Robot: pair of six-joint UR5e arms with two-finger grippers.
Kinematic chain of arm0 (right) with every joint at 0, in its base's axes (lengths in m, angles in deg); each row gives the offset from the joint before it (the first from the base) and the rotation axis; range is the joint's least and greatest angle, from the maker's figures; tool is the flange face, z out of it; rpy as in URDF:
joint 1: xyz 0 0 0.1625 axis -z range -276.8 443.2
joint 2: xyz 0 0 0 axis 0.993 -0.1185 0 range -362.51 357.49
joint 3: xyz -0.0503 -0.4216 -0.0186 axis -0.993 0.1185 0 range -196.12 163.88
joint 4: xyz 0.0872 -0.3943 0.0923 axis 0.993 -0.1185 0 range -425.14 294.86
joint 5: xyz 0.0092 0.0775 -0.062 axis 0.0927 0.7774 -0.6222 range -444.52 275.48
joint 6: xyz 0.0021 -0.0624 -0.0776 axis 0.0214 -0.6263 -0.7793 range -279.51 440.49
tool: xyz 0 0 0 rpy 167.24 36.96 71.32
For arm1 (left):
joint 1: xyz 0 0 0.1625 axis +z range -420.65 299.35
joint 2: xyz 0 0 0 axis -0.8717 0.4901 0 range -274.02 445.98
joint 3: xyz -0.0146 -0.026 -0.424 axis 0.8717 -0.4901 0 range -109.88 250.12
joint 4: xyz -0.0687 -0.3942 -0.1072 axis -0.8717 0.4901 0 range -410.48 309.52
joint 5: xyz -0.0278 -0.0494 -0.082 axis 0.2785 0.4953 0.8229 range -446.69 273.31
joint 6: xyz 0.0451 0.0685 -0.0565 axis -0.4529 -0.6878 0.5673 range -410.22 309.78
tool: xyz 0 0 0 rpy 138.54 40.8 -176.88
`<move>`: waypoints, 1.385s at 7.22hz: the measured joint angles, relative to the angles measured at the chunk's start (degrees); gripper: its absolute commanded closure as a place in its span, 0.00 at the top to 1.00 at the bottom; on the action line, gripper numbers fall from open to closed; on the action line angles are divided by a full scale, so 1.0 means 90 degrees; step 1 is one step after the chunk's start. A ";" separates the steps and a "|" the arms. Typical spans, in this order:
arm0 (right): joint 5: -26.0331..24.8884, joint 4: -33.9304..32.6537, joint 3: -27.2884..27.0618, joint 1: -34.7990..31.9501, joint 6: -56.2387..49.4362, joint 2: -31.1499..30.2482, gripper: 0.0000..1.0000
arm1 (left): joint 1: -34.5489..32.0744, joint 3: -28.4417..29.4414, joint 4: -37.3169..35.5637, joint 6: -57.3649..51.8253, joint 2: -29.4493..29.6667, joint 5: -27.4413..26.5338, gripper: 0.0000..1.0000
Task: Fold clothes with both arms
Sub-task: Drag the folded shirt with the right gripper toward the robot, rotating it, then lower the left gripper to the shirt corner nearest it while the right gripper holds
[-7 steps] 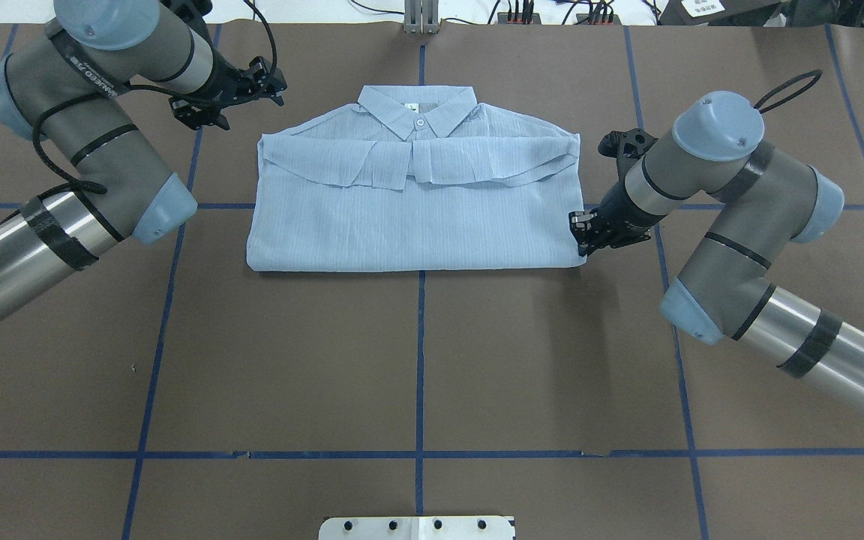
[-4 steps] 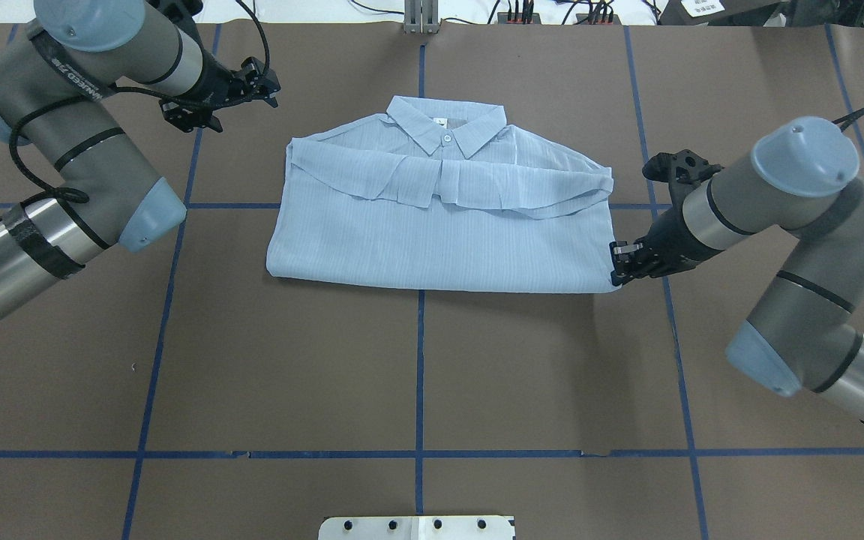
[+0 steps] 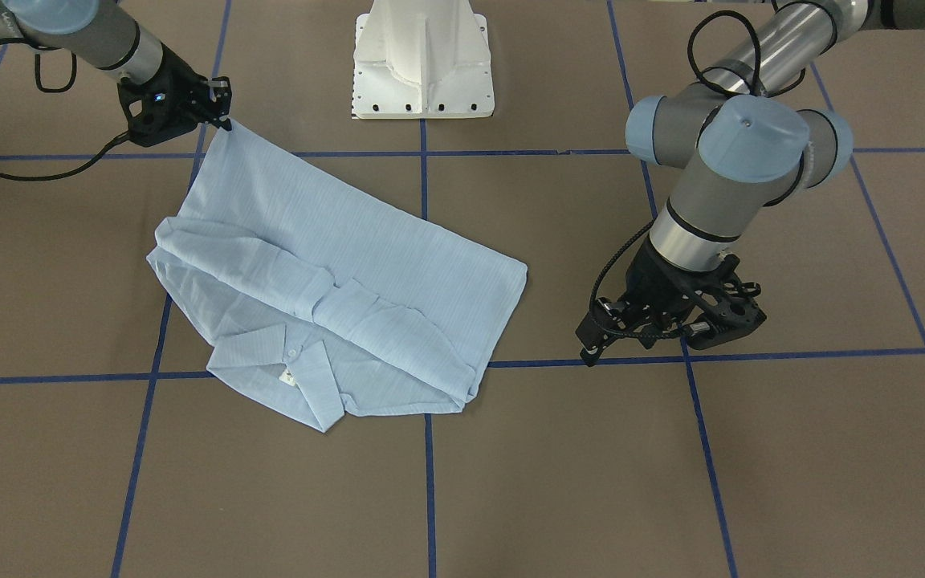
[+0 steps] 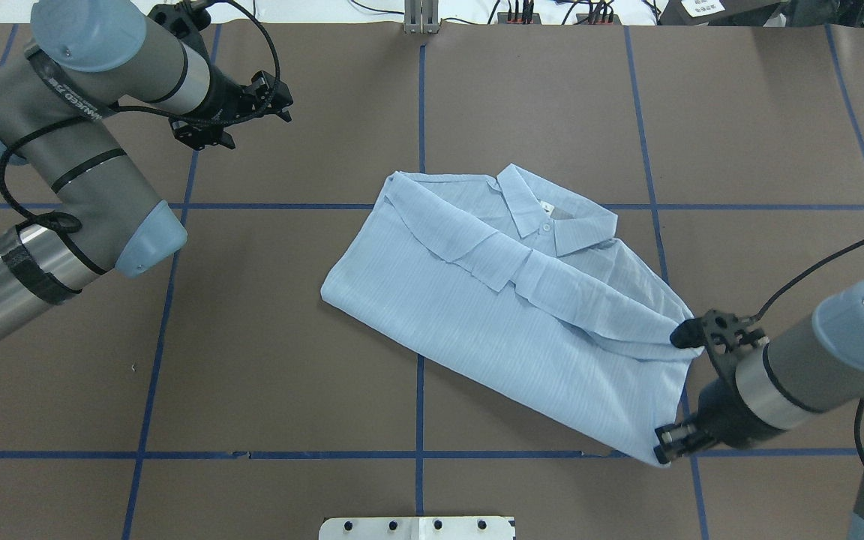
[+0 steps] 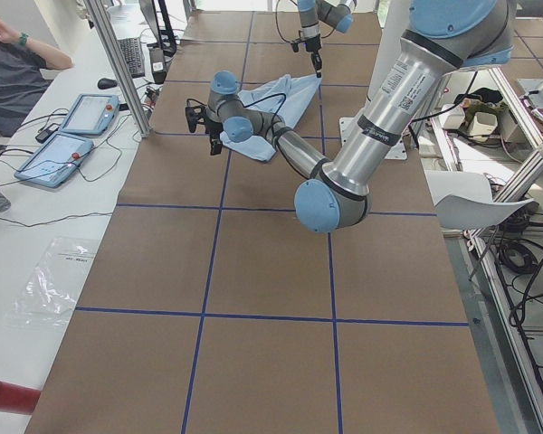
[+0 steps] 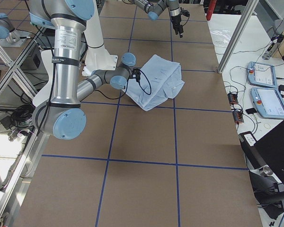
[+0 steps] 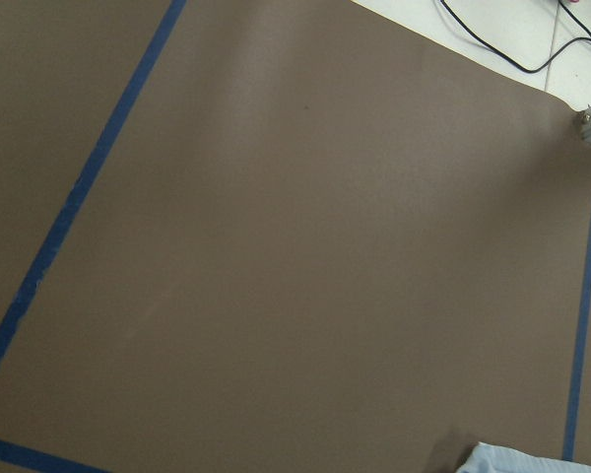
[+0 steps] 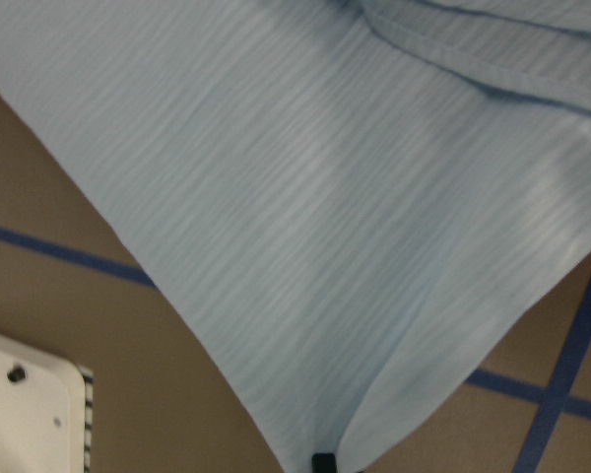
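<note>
The brown table [image 4: 252, 337], gridded with blue tape [image 4: 421, 112], carries everything. The left arm [image 4: 87, 150] reaches over bare table at the far end of its own side. The right arm [image 4: 799, 375] bends low near the robot's edge. The folded shirt [image 4: 477, 300] lies askew, toward the robot's right of centre. The right gripper [image 4: 663, 448] is clamped on the shirt's nearest corner, with the cloth drawn to a point there. The left gripper [image 4: 282, 97] holds nothing; it gapes wide open. The collar [image 4: 552, 214] faces the far side.
</note>
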 measured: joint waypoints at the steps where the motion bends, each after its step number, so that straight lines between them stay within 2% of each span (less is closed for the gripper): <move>1: -0.0003 0.0001 -0.0119 0.0639 0.0009 -0.0158 0.99 | 0.0073 -0.0231 -0.0002 0.0035 -0.0132 -0.0001 0.98; 3: -0.0076 0.0031 -0.0210 0.1278 0.0022 -0.0127 1.00 | 0.0290 -0.0478 -0.0001 0.0067 -0.0288 -0.0006 0.99; 4: -0.0209 0.0079 -0.0217 0.1154 0.0028 0.0117 1.00 | 0.0458 -0.0505 0.0001 0.0073 -0.0296 -0.0002 0.99; 7: -0.0471 0.0116 -0.0242 -0.0237 0.0023 0.0956 1.00 | 0.1333 -0.0683 -0.0126 0.1092 -0.0250 -0.0028 0.98; 9: -0.0447 0.0145 -0.0291 -0.1116 0.0002 0.1154 1.00 | 0.1987 -0.1040 -0.0660 0.1908 -0.0248 -0.0090 0.95; 10: -0.0442 0.0220 -0.0292 -0.1319 -0.0004 0.1188 1.00 | 0.2321 -0.1042 -0.0779 0.2154 -0.0243 -0.0228 0.92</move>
